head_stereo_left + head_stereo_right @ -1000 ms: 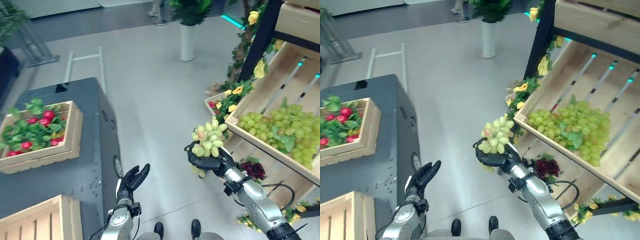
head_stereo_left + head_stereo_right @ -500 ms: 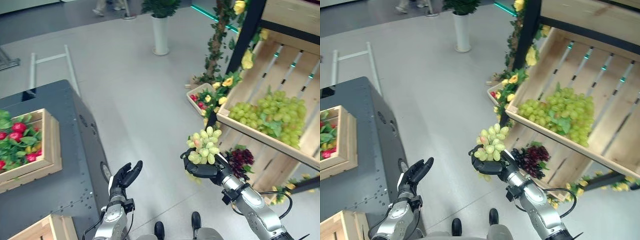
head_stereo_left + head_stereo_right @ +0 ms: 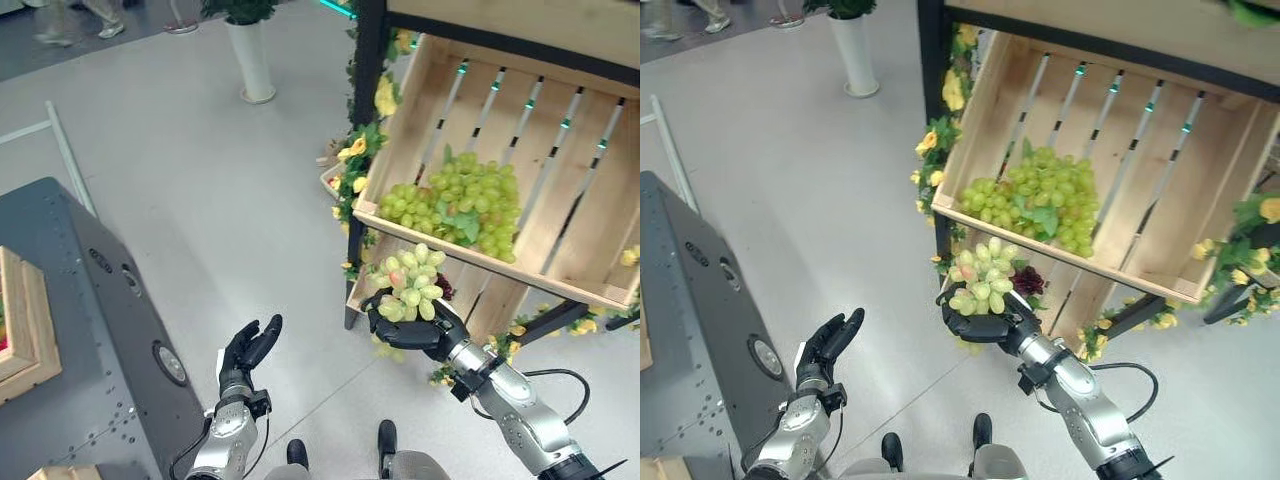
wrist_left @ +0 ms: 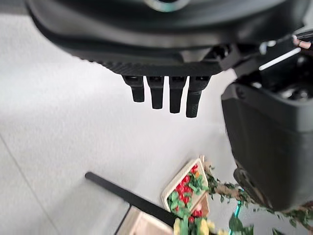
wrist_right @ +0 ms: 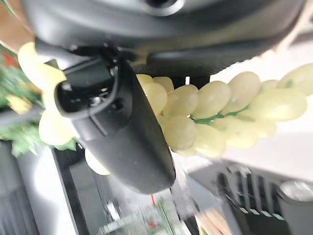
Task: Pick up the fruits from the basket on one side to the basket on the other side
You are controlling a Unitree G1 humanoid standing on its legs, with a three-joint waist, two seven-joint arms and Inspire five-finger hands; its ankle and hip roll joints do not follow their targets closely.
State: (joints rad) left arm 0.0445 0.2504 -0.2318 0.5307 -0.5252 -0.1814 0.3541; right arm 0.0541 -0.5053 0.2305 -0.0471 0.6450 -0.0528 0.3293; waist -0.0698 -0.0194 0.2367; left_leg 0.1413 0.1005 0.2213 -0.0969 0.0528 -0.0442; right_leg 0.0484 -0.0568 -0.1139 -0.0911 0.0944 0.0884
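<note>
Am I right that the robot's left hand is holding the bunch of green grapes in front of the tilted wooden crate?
Not quite: the right hand is shut on the bunch of green grapes before the tilted wooden crate, as the left eye view shows. The left hand is open, holding nothing.

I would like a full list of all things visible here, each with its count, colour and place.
Held grape bunch: one, pale green, in the right hand, in front of the big crate.
Grape pile: one, green with leaves, in the tilted crate.
Tilted crate: one, light wood, on the stand at right.
Dark grapes: one bunch, purple, under that crate, behind the held bunch.
Yellow flowers: several, along the black post.
Vase: one, white, far floor.
Grey cabinet: one, at left.
Left hand: dark, open, holding nothing.
Right hand: dark, curled round the bunch.
</note>
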